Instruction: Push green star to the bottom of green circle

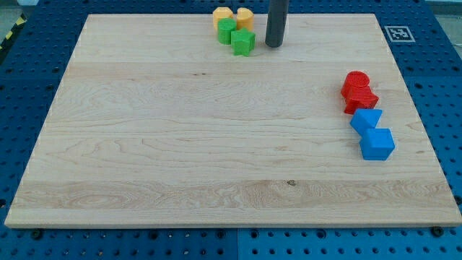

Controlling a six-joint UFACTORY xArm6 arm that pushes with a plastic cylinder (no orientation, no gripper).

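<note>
The green star (243, 42) lies near the board's top edge, touching the green circle (227, 30) at that circle's lower right. My dark rod comes down from the view's top and my tip (273, 45) rests on the board just right of the green star, a small gap apart from it.
Two yellow blocks (223, 14) (245, 16) sit right above the green ones at the board's top edge. Two red blocks (356, 81) (361, 99) and two blue blocks (367, 119) (377, 143) cluster at the view's right. A marker tag (398, 33) is at the top right corner.
</note>
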